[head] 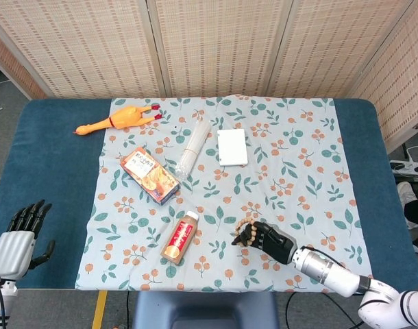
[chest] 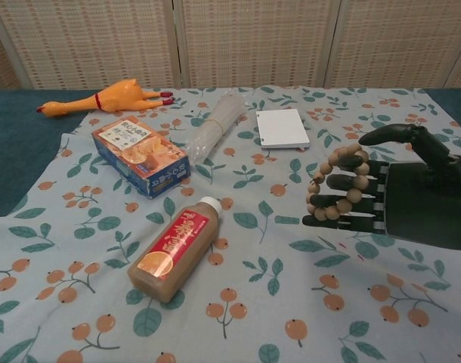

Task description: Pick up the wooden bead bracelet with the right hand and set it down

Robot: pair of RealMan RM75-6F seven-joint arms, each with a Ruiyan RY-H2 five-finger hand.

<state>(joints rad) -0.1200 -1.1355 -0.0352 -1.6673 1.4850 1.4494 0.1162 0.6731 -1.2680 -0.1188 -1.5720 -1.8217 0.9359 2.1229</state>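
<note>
The wooden bead bracelet (chest: 330, 188) hangs looped over the dark fingers of my right hand (chest: 400, 198), lifted above the floral cloth at the right. In the head view the bracelet (head: 240, 226) and right hand (head: 267, 237) show near the table's front edge, just right of the bottle. My left hand (head: 20, 236) hovers at the front left over the bare blue table, fingers apart and holding nothing; the chest view does not show it.
A brown drink bottle (chest: 174, 246) lies left of the right hand. Further back are a snack box (chest: 140, 155), a clear plastic sleeve (chest: 215, 125), a white pad (chest: 282, 128) and a rubber chicken (chest: 106, 97). The floral cloth (head: 312, 157) covers the table's middle.
</note>
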